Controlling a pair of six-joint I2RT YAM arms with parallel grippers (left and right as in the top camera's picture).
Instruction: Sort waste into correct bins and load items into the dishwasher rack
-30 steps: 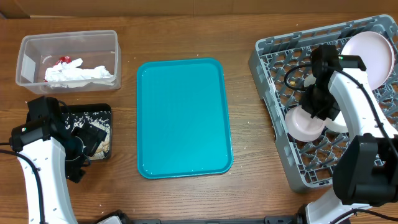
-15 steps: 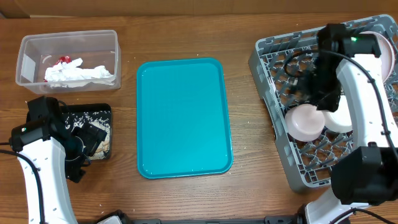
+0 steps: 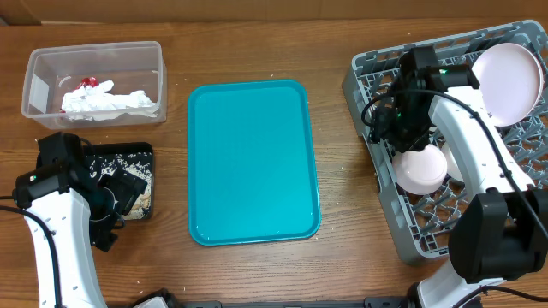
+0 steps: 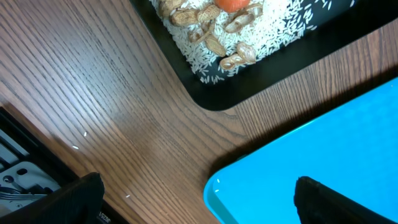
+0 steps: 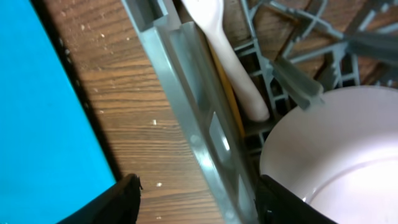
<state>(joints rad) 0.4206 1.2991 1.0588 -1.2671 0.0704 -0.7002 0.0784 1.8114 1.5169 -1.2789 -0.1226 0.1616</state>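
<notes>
The grey dishwasher rack [image 3: 377, 81] stands at the right and holds an upright pink plate [image 3: 508, 81] and a pink bowl [image 3: 421, 169]. My right gripper [image 3: 387, 121] hovers over the rack's left edge, open, with nothing held. In the right wrist view its fingers straddle the rack's wall [image 5: 199, 137], next to the pink bowl [image 5: 336, 149] and a cream utensil [image 5: 224, 50]. My left gripper [image 3: 127, 190] is wide open at the lower left. It is above the wood between the black food-waste tray [image 4: 261, 81] and the teal tray [image 4: 323, 162].
A clear bin [image 3: 34, 85] with white tissue and a red scrap sits at the back left. The black tray [image 3: 141, 152] of rice and peanuts lies below it. The teal tray [image 3: 253, 162] lies bare in the middle. A second pale bowl [image 3: 462, 169] rests beside the pink one.
My right gripper has opened, leaving the pink bowl in the rack, and moved up and left to the rack's left edge. The left arm has not moved.
</notes>
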